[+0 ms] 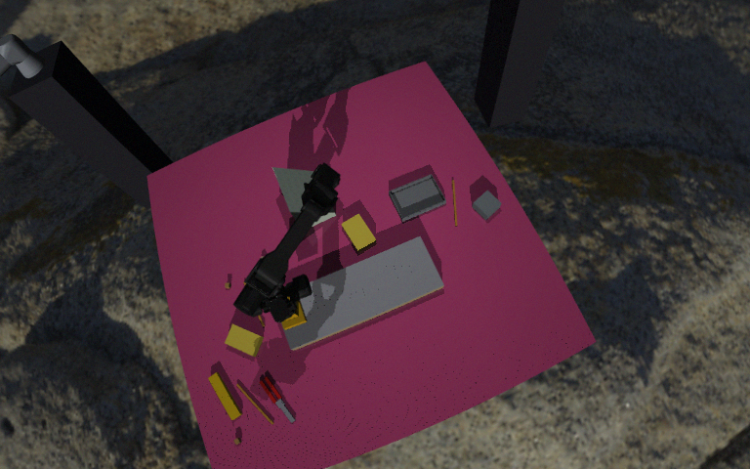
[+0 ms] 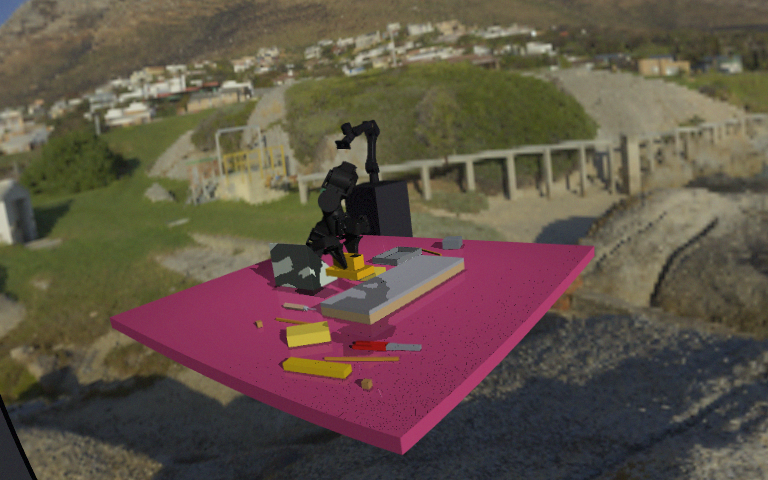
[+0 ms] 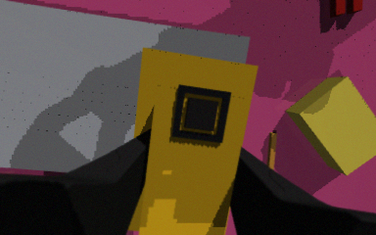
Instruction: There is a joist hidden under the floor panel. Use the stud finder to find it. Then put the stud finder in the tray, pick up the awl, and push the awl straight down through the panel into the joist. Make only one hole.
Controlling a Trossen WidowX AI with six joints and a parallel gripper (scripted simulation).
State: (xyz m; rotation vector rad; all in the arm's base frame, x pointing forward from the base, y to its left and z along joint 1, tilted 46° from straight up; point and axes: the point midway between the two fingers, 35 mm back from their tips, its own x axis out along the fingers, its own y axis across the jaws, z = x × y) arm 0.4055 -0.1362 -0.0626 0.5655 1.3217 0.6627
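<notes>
My gripper [image 1: 291, 306] [image 2: 351, 260] [image 3: 189, 139] is shut on the yellow stud finder [image 1: 298, 319] [image 2: 348, 273] [image 3: 196, 69], which has a dark square on top. It holds the stud finder above the left end of the grey floor panel [image 1: 381, 281] [image 2: 419, 283] [image 3: 49, 59], partly past its edge in the wrist view; the exact gap is hard to tell. The grey tray [image 1: 423, 212] [image 2: 386, 262] stands behind the panel and holds nothing visible. The awl [image 2: 295, 306], with a pale handle, lies off the panel's left end; the arm hides it in the top view. No joist shows.
A pale green-grey upright object [image 1: 293, 185] [image 2: 291, 268] stands behind the panel's left end. A yellow block [image 1: 243, 340] [image 2: 308, 335] [image 3: 343, 124], red-handled tool [image 1: 270, 388] [image 2: 370, 345] and yellow bar [image 1: 225, 396] [image 2: 317, 367] lie left. Another yellow block [image 1: 358, 232] lies between panel and tray.
</notes>
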